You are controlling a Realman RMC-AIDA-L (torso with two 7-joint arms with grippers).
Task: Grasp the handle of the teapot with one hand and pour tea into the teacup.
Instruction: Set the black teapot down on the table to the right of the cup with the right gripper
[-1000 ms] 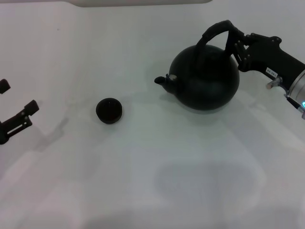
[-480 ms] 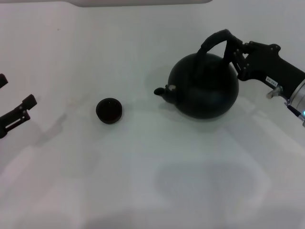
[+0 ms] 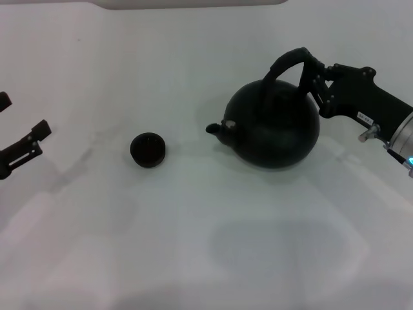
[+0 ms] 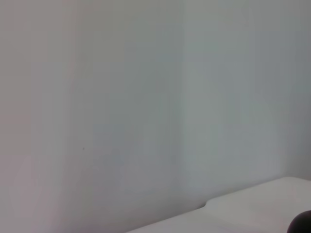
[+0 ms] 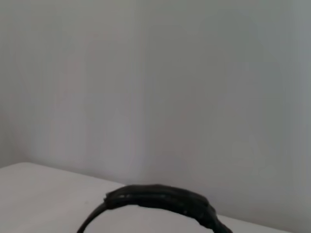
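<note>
Your right gripper (image 3: 314,76) is clamped on the handle (image 3: 288,63) of the teapot (image 3: 274,126). The spout points to 9 o'clock, straight at the teacup (image 3: 148,150). Your left gripper (image 3: 16,141), fingers apart, idles far beyond the teacup.

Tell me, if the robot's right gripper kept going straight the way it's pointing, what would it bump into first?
The right gripper points leftward at the handle of the teapot and already sits right against it, so it would push the handle first. The teacup is farther along and nearer, probably off its line.

head view high, looking down, right wrist close behind handle (image 5: 160,199)
</note>
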